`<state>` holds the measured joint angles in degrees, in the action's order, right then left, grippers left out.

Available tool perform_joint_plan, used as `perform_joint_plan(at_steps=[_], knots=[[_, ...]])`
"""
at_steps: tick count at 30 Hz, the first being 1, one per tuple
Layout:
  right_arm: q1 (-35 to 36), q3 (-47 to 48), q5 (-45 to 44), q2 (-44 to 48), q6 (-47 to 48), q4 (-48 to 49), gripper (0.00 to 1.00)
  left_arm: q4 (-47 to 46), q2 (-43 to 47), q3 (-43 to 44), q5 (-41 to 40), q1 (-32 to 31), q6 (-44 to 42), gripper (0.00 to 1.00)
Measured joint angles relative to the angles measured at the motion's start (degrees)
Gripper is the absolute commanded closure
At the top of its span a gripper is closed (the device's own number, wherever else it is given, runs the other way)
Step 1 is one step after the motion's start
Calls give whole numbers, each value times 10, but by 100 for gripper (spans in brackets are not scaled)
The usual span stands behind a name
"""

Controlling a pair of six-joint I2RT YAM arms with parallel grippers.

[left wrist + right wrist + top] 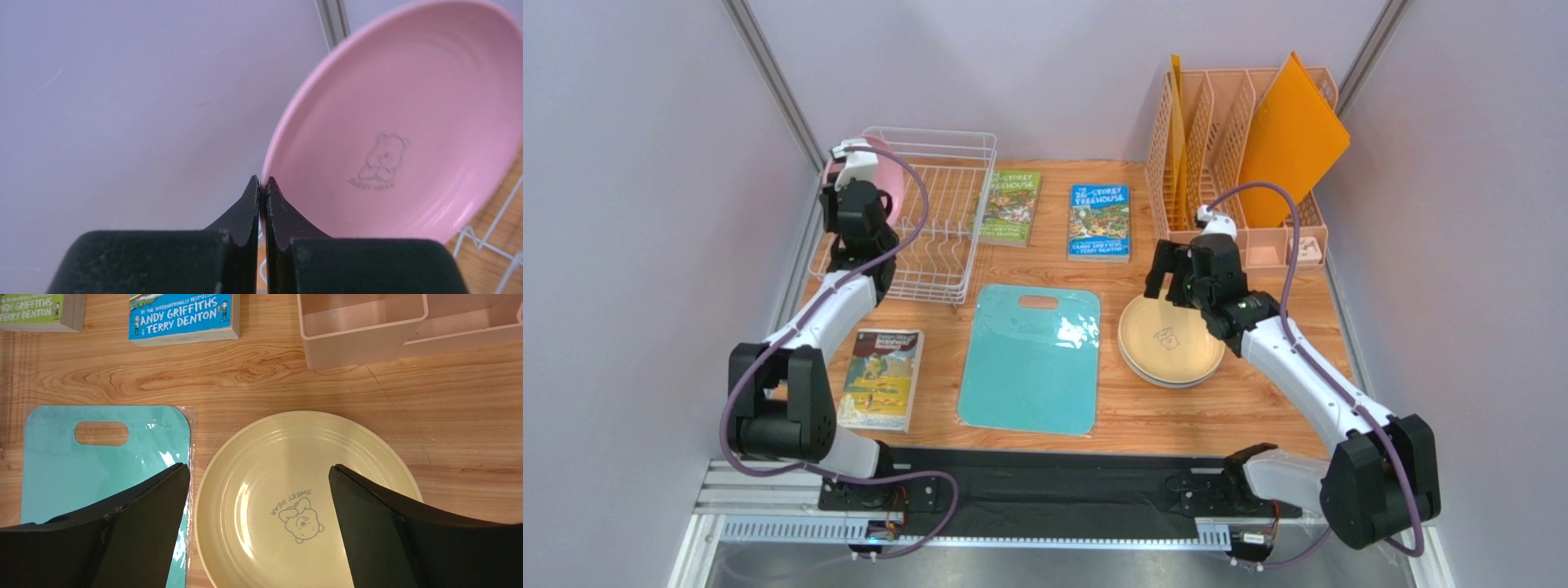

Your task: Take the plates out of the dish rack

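Left gripper [261, 184] is up at the rack [940, 233], fingers pinched together right on the pink plate's [399, 122] rim. It looks like an edge grip, since that plate stands on its side in the wires and only its rim can be gripped. Right gripper [258, 468] hovers with jaws wide apart and empty over the yellow plate [276, 447], which lies flat on the table [245, 373], apparently the pick-up stack.

pink plate [430, 92]: smooth matt plastic
yellow plate [270, 471]: smooth plastic, faint sheen
dish rack [974, 202]: white coated wire
counter [430, 404]: grained wood
teal board [73, 471]: glossy film
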<state>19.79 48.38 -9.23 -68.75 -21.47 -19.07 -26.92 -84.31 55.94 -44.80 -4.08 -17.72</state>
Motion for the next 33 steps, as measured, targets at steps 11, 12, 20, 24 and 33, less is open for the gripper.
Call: perform_joint_plan(at_steps=[11, 12, 20, 24, 33], knots=[[0, -1, 38, 75, 3, -1, 10, 203, 158, 18, 72, -41, 122, 100], [0, -2, 50, 84, 2, 0, 10, 228, 171, 24, 95, -47, 146, 100], [14, -8, 142, 108, -4, 15, 10, 322, 239, 8, 293, -116, 311, 100], [32, -11, 167, 108, -8, 25, 10, 339, 240, -16, 330, -187, 342, 100], [66, -11, 181, 100, -12, 36, 10, 348, 210, -25, 320, -282, 361, 100]])
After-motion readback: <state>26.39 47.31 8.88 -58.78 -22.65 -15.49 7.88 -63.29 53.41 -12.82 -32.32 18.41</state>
